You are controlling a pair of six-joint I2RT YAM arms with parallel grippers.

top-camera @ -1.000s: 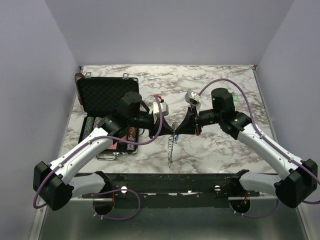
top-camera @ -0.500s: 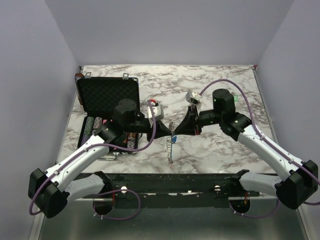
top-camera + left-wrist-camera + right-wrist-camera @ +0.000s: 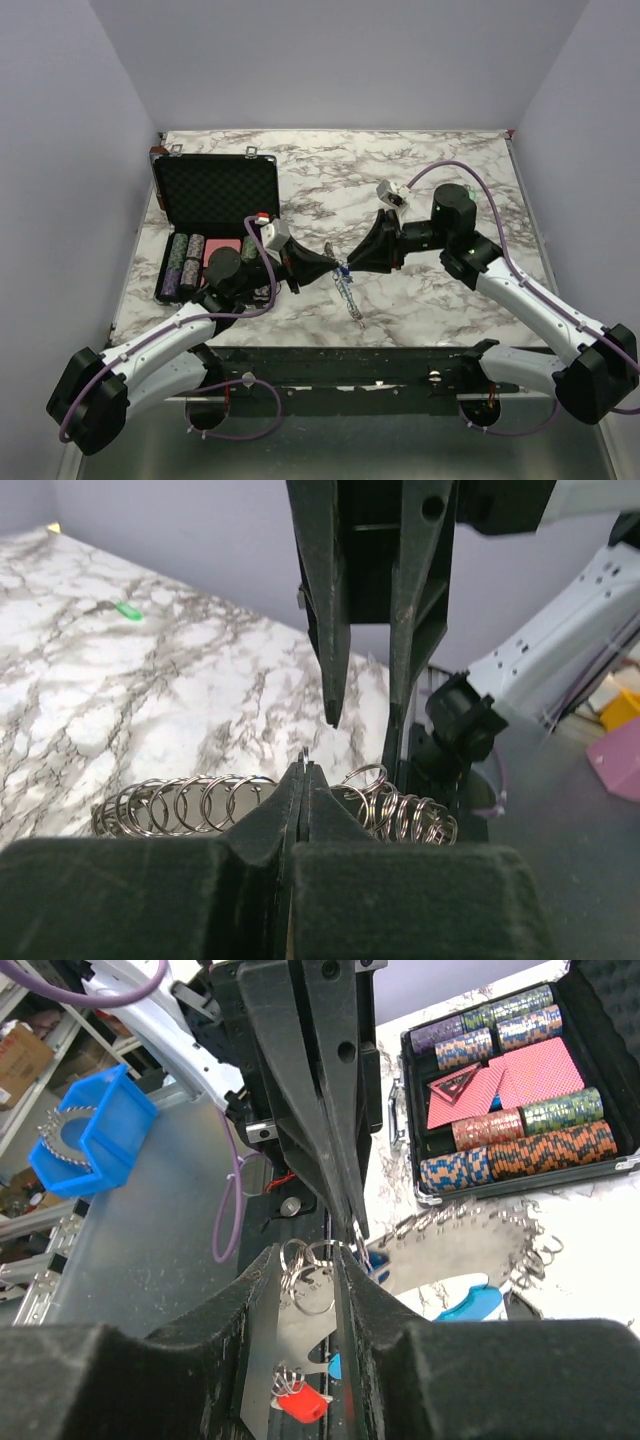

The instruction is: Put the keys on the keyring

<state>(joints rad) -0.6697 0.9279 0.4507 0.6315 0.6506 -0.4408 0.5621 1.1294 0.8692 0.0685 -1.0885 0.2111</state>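
over the marble table (image 3: pixel 450 170), near the middle of its near edge, our left gripper (image 3: pixel 334 269) pinches the keyring (image 3: pixel 351 296) steady, the right gripper (image 3: pixel 349 266) ajar beside it; next we likely fetch the green key (image 3: pixel 126 610).

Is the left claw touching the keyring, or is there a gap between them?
Touching. The left wrist view shows the left claw shut on the keyring, whose coils run out both sides of its tips.
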